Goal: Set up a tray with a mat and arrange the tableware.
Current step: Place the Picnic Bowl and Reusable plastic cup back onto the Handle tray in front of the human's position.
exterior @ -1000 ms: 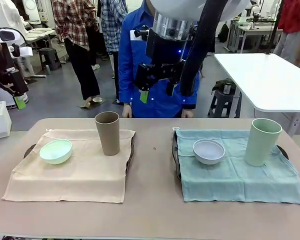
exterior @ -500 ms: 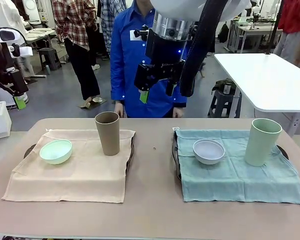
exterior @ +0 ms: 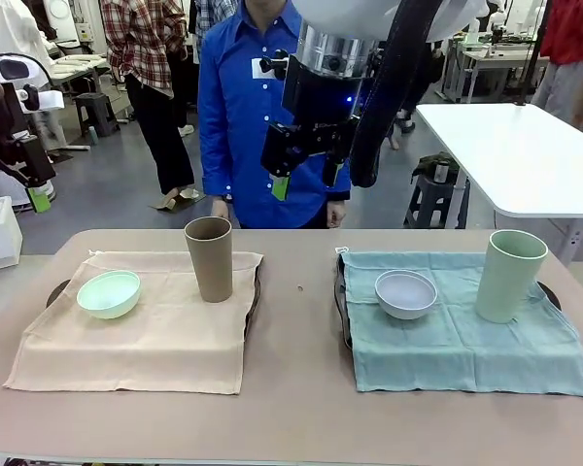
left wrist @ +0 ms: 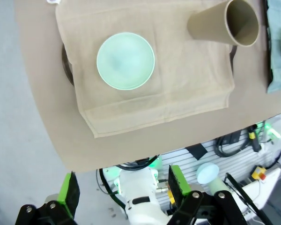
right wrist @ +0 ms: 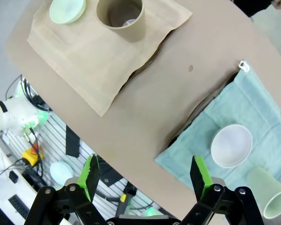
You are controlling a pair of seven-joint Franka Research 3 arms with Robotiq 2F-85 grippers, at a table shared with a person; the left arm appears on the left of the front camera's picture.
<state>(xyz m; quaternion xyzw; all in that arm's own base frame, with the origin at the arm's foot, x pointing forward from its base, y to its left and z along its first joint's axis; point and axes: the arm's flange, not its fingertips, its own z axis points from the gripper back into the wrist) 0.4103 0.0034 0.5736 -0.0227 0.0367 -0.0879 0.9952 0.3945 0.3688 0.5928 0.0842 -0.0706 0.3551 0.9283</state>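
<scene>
- Two claws hang above the tabletop, both with jaws spread wide and holding nothing.
- The right claw hovers high over the middle of the near edge, in front of a person in a blue shirt; from its wrist view its green pads frame the tabletop far below.
- The left claw sits off the left end of the tabletop, well clear of everything; its wrist view looks straight down on the left setting.
- Left setting: a beige mat covers a dark tray. The mint green bowl rests on the mat's left part, and the tan brown cup stands upright near its far right corner.
- Right setting: a teal mat lies over a second dark tray. The pale grey-blue bowl sits on the mat's left part, and the pale green cup stands upright toward the right.
- The two settings lie well apart, with bare tabletop between them.
</scene>
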